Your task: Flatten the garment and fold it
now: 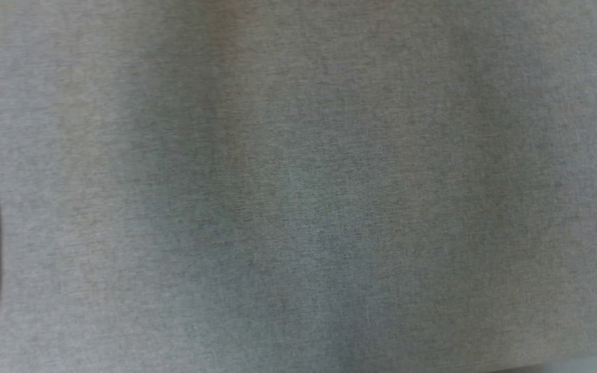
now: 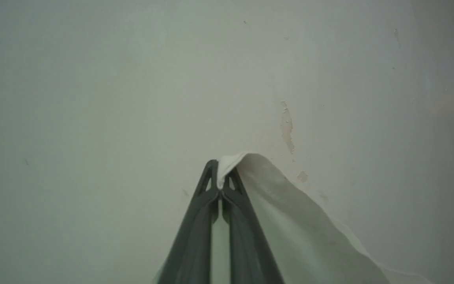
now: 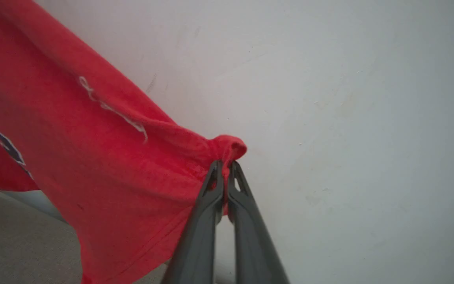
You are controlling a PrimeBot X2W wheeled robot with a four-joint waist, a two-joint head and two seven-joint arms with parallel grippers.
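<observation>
One shirt [image 3: 93,157] is hanging from two grippers. The left gripper [image 2: 221,177] is pinching a white fold of it, fingers closed tight. The right gripper [image 3: 225,173] is clamping a bunched red edge the same way. The red cloth is drooping toward the grey surface [image 1: 298,186], with a pale wall [image 3: 349,118] behind.

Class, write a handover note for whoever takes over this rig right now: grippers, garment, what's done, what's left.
Left gripper: shut on a white edge of the garment.
Right gripper: shut on a red corner of it.
Garment: held up above the grey surface, hanging before a pale wall.
Done: gripped at two points, raised.
Left: lay it flat, smooth it, fold it.
</observation>
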